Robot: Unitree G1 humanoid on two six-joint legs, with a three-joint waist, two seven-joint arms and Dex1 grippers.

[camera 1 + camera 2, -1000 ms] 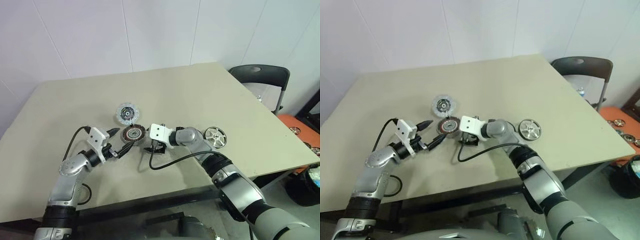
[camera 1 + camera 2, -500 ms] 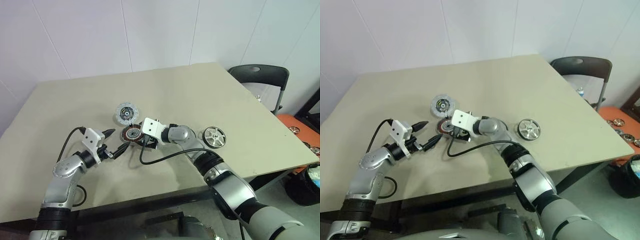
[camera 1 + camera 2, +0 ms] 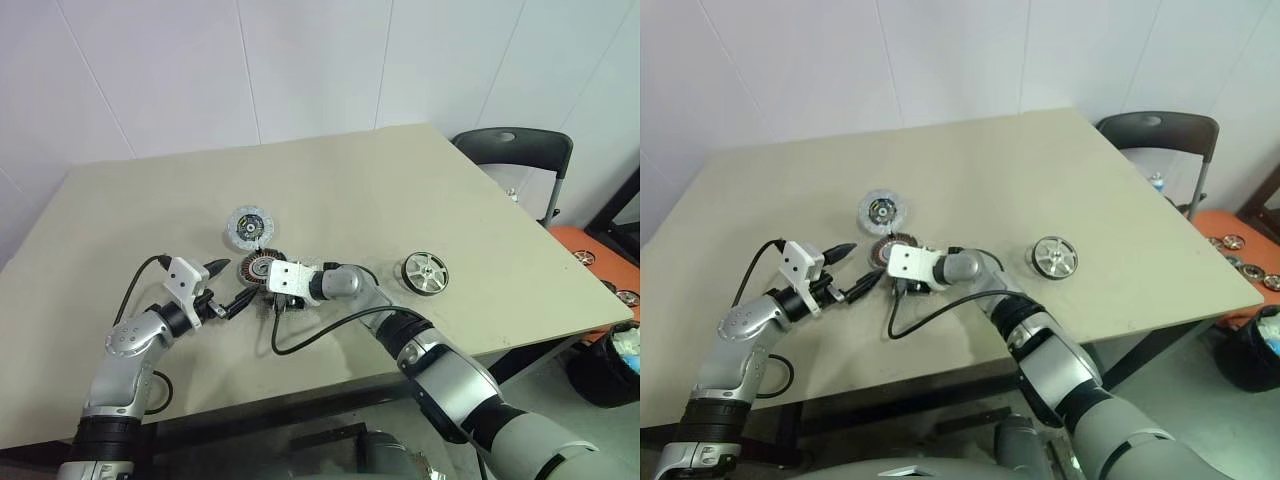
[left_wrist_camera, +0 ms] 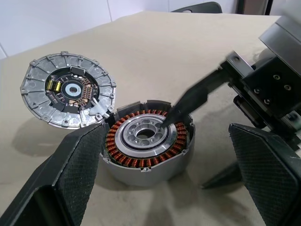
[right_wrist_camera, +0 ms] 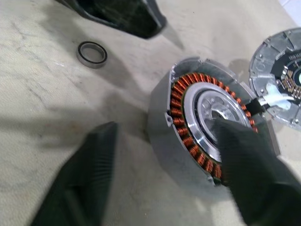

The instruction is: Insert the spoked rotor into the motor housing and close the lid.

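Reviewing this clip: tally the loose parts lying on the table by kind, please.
Motor housing: 1
Lid: 1
Spoked rotor: 1
Small metal ring: 1
Total: 4

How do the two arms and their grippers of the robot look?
Both arms are silver-grey metal with black joints. Each wrist carries a white box, and a black cable loops from it. The left gripper and right gripper have black, tapered fingers with finely textured inner pads.
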